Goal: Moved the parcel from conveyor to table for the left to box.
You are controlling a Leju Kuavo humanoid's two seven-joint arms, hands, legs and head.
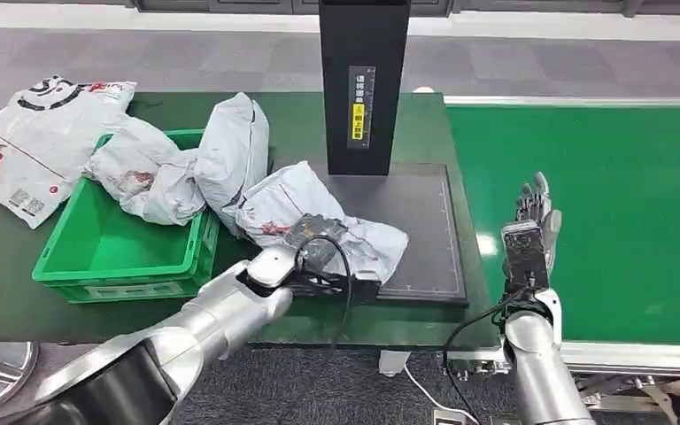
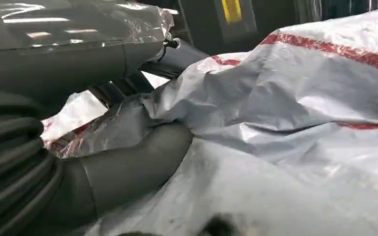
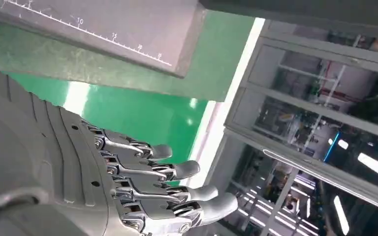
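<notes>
A crumpled grey-white parcel [image 1: 288,199] with red marks lies on the black mat [image 1: 425,239], in front of the black post. My left hand [image 1: 308,252] grips its near edge. In the left wrist view a fold of the parcel [image 2: 285,123] is pinched between the thumb [image 2: 128,169] and the fingers above it. The green box [image 1: 115,257] stands to the left of the parcel. My right hand [image 1: 531,226] hovers over the green conveyor belt [image 1: 620,204], fingers stretched out and holding nothing; the right wrist view shows these fingers [image 3: 177,169] spread.
Two grey bags [image 1: 230,150] [image 1: 142,168] lean over the box's far rim. A white printed bag [image 1: 35,142] lies at the table's far left. The black post [image 1: 363,80] rises behind the mat. A cable loops by my left wrist.
</notes>
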